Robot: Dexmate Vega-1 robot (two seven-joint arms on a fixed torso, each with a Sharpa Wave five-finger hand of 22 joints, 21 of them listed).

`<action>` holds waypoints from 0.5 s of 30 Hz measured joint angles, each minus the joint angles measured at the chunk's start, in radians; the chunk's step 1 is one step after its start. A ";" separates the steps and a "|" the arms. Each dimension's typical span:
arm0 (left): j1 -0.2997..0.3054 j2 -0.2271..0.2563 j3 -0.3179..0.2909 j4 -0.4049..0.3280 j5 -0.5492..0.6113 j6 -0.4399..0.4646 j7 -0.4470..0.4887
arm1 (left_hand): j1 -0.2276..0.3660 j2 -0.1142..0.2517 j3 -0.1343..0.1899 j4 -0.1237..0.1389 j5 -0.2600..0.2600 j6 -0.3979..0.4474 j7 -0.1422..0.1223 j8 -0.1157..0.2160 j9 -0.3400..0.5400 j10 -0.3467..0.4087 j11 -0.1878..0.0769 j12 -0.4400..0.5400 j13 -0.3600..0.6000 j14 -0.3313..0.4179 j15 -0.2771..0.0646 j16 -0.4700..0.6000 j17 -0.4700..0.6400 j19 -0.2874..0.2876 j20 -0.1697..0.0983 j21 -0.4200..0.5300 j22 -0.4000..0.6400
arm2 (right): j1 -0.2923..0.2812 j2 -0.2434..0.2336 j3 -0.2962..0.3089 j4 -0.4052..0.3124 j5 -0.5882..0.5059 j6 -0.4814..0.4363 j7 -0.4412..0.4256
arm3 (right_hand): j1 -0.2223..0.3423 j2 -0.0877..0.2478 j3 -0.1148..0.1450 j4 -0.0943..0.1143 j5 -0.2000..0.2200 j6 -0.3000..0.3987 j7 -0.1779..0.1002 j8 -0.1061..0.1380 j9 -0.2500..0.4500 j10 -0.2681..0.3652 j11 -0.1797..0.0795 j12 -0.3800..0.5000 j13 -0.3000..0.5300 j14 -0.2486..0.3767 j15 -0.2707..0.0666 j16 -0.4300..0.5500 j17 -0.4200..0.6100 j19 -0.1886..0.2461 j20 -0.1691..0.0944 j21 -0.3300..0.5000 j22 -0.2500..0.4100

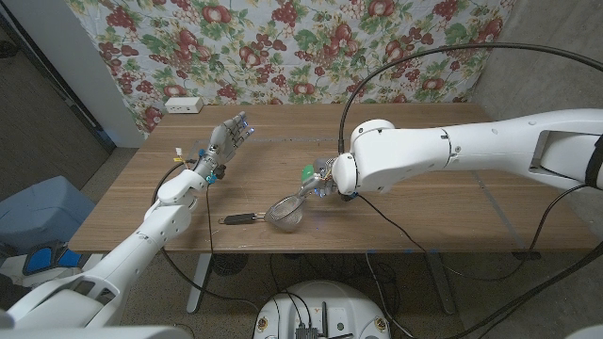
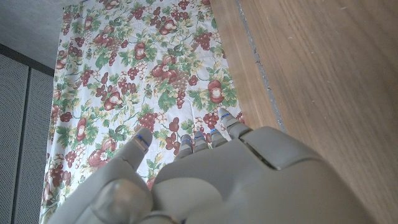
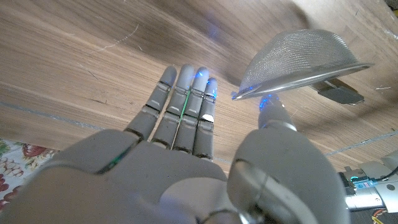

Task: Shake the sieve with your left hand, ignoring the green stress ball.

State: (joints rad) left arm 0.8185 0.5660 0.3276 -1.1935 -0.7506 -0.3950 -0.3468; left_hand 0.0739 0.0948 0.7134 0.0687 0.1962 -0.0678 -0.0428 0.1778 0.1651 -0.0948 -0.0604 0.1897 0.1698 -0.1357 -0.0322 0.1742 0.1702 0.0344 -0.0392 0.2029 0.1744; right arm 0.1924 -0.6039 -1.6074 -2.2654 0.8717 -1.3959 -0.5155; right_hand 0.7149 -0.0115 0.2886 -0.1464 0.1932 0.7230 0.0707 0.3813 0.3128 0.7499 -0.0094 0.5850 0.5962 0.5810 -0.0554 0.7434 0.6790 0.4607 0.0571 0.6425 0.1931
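1. The sieve [image 1: 285, 213] lies on the bench [image 1: 452, 202] near its front edge, about mid-width, with its dark handle [image 1: 241, 218] pointing left along the wood.
2. The right hand [image 1: 320, 179] sits just right of and behind the sieve; in the head view it is small, and its own forearm hides most of it.
3. In the right wrist view that hand [image 3: 186, 155] is spread, fingers [image 3: 186, 106] straight and side by side, with nothing between them. The thumb tip [image 3: 273, 112] sits right at the sieve's rim [image 3: 305, 68]; whether it touches the metal cannot be told.
4. A green bit [image 1: 307, 173] shows by the right hand in the head view. It may be the ball, but it is too small and too covered to be sure, or to tell whether the hand touches it.
5. The left hand [image 1: 226, 139] is raised over the far left of the bench, well apart from the sieve, fingers extended and slightly apart, holding nothing.
6. In the left wrist view its fingertips [image 2: 200, 138] reach toward a fruit-print cloth [image 2: 143, 68]; the palm side faces the camera.
7. A small white box [image 1: 184, 104] sits at the far left corner of the bench, in front of the cloth.
8. A black cable [image 1: 396, 61] arcs over the right arm.
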 measured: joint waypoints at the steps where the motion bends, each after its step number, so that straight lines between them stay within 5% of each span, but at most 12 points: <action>1: 0.001 0.001 0.000 -0.002 0.000 0.001 0.001 | 0.000 0.000 0.000 0.000 0.000 0.000 0.000 0.000 0.000 0.000 0.000 0.000 0.000 0.000 0.000 0.000 0.000 0.000 0.000 0.000 0.000 | 0.004 0.003 -0.003 0.004 0.005 0.000 0.002 | 0.000 0.000 0.001 -0.001 0.000 -0.002 -0.002 0.002 0.001 0.000 0.000 0.003 0.003 0.000 0.000 0.000 0.003 0.000 0.000 0.001 0.000; 15: 0.007 0.006 -0.001 -0.011 0.001 0.006 0.005 | -0.008 0.000 0.000 0.000 0.000 0.000 0.000 0.000 0.000 0.000 0.000 0.000 0.000 0.000 0.000 0.000 0.000 0.000 0.000 0.000 0.000 | 0.086 0.064 -0.079 0.074 0.129 0.000 -0.049 | 0.087 0.040 0.041 -0.029 0.000 -0.032 -0.014 0.004 0.015 -0.021 -0.021 0.029 0.043 0.000 0.000 0.000 0.021 -0.006 -0.010 0.005 0.000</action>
State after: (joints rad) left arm 0.8257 0.5717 0.3269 -1.2050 -0.7497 -0.3892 -0.3415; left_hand 0.0660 0.0948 0.7134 0.0687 0.1963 -0.0678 -0.0429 0.1778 0.1651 -0.0949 -0.0605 0.1897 0.1698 -0.1358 -0.0322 0.1742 0.1701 0.0344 -0.0392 0.2029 0.1744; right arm 0.2780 -0.5399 -1.6861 -2.1909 1.0010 -1.3958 -0.5641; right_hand 0.8022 0.0286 0.3292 -0.1754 0.1932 0.6906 0.0570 0.3853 0.3275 0.7285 -0.0307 0.6141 0.6393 0.5812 -0.0550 0.7433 0.7002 0.4544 0.0475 0.6478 0.1930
